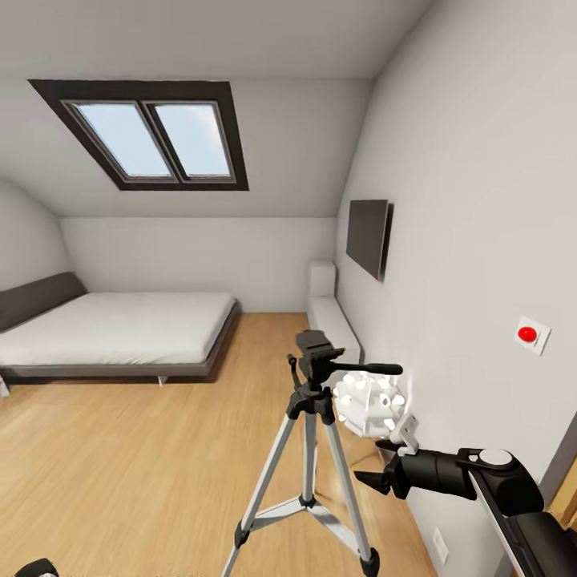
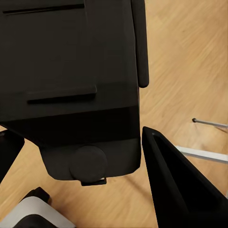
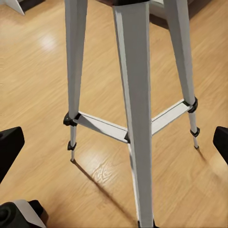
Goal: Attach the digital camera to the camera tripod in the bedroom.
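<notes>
The camera tripod (image 3: 135, 109) stands straight ahead of the right gripper (image 3: 114, 147), its three silver legs splayed on the wood plank floor (image 3: 38, 80). Flat silver braces join the legs at black collars. The gripper's two black fingertips (image 3: 8, 147) sit wide apart, one to each side of the legs, touching nothing.

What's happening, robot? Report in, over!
Left gripper shut on digital camera. Right gripper open, facing camera tripod. Camera not yet attached, tripod head bare. Close behind pan handle: white globe lamp.
</notes>
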You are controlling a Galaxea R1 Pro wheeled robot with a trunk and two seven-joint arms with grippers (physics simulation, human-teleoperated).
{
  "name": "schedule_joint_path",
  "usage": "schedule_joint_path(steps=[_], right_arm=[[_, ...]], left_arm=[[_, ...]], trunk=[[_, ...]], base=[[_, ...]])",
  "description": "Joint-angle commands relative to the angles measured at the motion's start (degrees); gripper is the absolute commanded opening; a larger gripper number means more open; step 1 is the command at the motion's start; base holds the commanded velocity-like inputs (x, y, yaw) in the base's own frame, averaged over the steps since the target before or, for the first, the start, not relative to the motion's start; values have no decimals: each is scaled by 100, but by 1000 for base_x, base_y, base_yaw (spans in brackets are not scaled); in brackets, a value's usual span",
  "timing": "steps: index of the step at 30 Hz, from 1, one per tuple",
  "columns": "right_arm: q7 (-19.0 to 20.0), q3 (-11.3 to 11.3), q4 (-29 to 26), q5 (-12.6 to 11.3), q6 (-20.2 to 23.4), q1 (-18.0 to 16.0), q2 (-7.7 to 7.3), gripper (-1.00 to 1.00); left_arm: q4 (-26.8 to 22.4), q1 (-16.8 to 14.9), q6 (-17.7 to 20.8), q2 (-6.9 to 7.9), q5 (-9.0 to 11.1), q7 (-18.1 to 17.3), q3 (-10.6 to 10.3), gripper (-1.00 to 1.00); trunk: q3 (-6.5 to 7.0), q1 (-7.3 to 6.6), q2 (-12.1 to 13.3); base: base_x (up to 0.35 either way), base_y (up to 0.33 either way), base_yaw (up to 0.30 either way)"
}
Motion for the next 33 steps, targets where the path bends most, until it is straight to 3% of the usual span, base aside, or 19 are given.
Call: schedule_joint_path(steps=[1,12,16,21,27,30,33], right_arm=[[40,0,-6,45,24,-3,-1,100],[42,8,-2,68,24,0,-1,100],[42,10,-2,71,24,0,3,100],[28,15,-2,76,1,0,12,100],[6,22,-2,84,-10,-2,50,100],[-6,27,16,81,-14,-8,73,100],[-11,37,120,80,-26,-10,86,100]], left_arm=[[-8,0,29,-2,38,11,8,-100],[-16,-11,88,10,49,-9,-19,-100],[-47,-43,221,102,49,-20,-16,-100],[-106,-92,502,351,60,-46,-17,-100],[-274,-189,669,766,66,-173,-57,-100],[-338,-278,640,1029,64,-498,-174,-100],[-342,-388,517,1148,93,-892,-245,-100]], trunk=[[-1,2,-3],[-1,2,-3],[-1,2,-3],[-1,2,-3],[-1,2,-3],[-1,2,-3],[-1,2,-3]], base=[[0,-99,119],[0,-83,32],[0,-12,3],[0,-5,1],[0,-1,0],[0,0,0],[0,0,0]])
